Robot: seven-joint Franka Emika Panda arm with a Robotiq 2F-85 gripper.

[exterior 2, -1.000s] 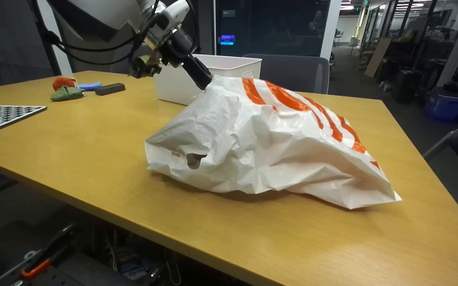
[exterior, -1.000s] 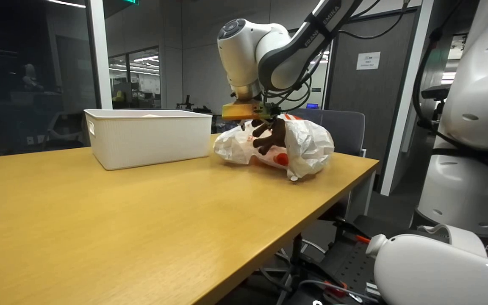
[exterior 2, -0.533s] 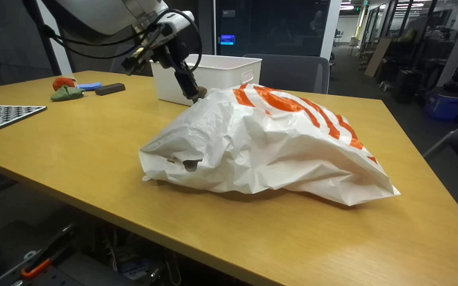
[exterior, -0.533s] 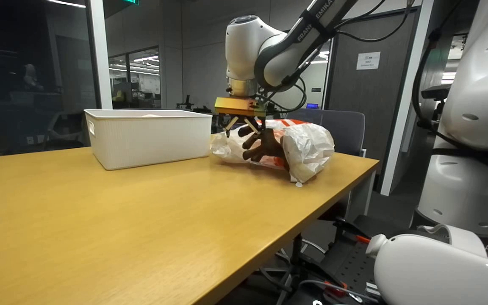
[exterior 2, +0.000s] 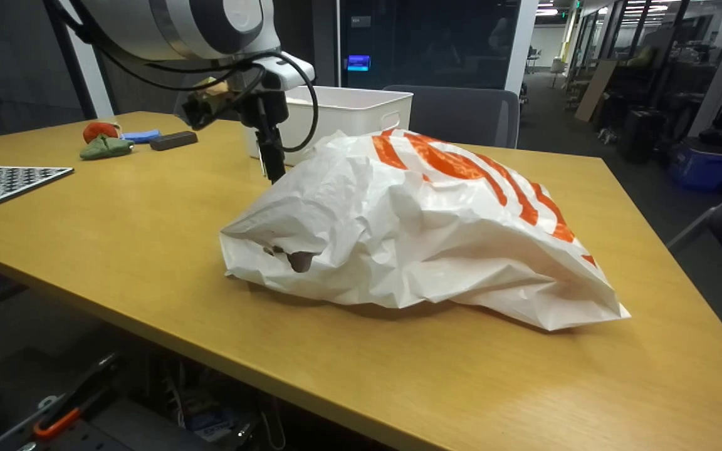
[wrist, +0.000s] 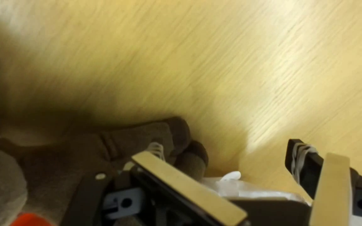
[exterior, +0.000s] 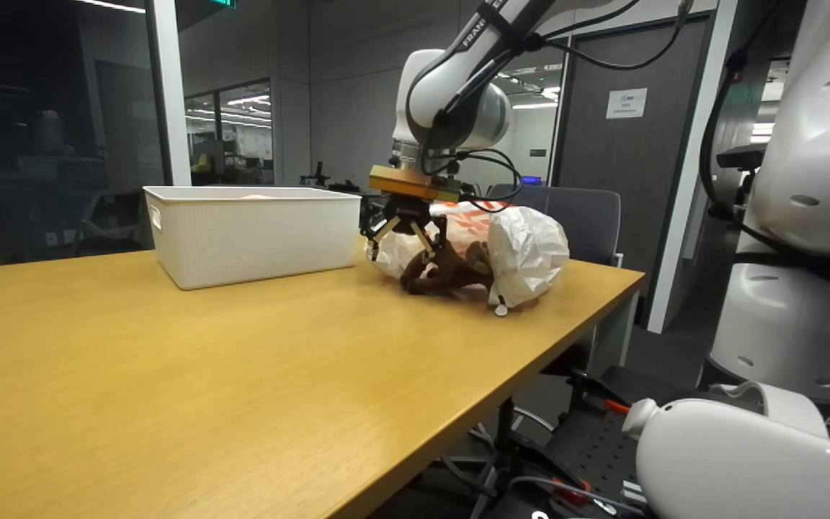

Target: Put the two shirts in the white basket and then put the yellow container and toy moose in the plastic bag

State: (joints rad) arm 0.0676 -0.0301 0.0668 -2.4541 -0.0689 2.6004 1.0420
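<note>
The toy moose (exterior: pixel 451 270), dark brown plush, lies on the table with its limbs sticking out of the mouth of the plastic bag (exterior: pixel 530 249). In an exterior view the crumpled bag with orange print (exterior 2: pixel 423 232) covers it almost wholly. My gripper (exterior: pixel 404 251) stands open just above the moose's outer end. In the wrist view the open gripper (wrist: pixel 226 150) has one finger over the moose (wrist: pixel 68 163), the other over bare table; nothing is held. Inside the white basket (exterior: pixel 256 238), a pale cloth edge (exterior: pixel 256 197) barely shows; the shirts are otherwise hidden. The yellow container is out of view.
Red and green soft items (exterior 2: pixel 105 147), a blue item (exterior 2: pixel 140 136) and a dark block (exterior 2: pixel 173 140) lie at the table's far side. A patterned board (exterior 2: pixel 10 185) sits at its edge. Chairs (exterior 2: pixel 461 113) stand behind the table.
My open gripper has turned from tilted to nearly upright and come lower, away from the bag's top. The moose's limbs have sunk onto the table, and the bag has slumped slightly.
</note>
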